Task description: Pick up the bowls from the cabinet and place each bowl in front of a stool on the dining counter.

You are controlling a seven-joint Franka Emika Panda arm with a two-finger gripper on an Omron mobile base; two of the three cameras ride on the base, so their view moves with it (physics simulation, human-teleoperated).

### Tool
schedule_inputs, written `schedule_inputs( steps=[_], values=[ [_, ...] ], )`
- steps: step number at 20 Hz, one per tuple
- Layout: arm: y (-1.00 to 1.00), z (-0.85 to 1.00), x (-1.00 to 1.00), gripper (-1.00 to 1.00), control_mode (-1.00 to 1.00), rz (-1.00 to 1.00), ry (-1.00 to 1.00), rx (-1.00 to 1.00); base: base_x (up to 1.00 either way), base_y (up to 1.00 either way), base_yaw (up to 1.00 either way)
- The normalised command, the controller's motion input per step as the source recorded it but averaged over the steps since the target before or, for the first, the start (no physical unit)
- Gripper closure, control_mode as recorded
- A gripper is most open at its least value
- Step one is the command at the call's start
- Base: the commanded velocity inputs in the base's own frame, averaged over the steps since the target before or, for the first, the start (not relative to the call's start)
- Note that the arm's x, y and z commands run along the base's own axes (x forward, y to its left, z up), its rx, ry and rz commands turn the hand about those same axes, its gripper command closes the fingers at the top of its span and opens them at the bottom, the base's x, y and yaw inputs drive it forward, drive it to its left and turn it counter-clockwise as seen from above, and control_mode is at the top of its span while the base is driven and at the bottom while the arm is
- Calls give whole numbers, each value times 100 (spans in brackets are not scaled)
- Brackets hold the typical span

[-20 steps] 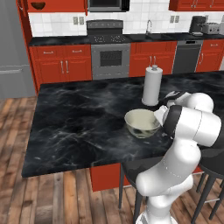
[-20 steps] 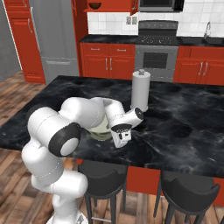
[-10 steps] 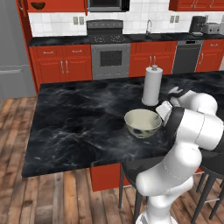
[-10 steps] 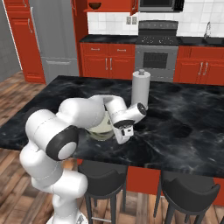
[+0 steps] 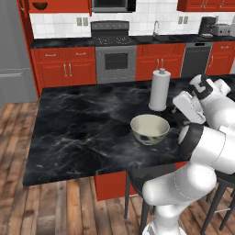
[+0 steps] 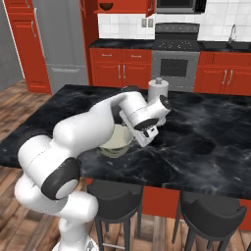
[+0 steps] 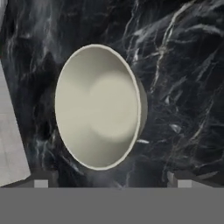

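counter [image 5: 82, 124], then bowl [image 5: 149, 129], then gripper [image 7: 109, 183].
the cream bowl sits upright on the counter above a stool [image 6: 116, 197]; likely rigid, smooth and breakable, best pinched at the rim. the gripper hovers beside it, jaws spread and empty.
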Motion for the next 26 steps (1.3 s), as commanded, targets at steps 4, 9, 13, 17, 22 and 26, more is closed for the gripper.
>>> schedule_inputs(
  steps=[4,9,13,17,22,26],
  values=[
    [0,76,-55,-100,-100,24,-20,-19,0,0,0],
    [19,100,-41,-100,-100,16,-16,-19,0,0,0],
    [51,85,-51,-100,-100,8,-5,-25,0,0,0],
    [57,48,-75,-100,-100,7,-12,-27,0,0,0],
    [53,42,-97,-100,-100,1,-18,-25,0,0,0],
    [44,18,-100,-100,-100,0,-20,-23,0,0,0]
  ],
)
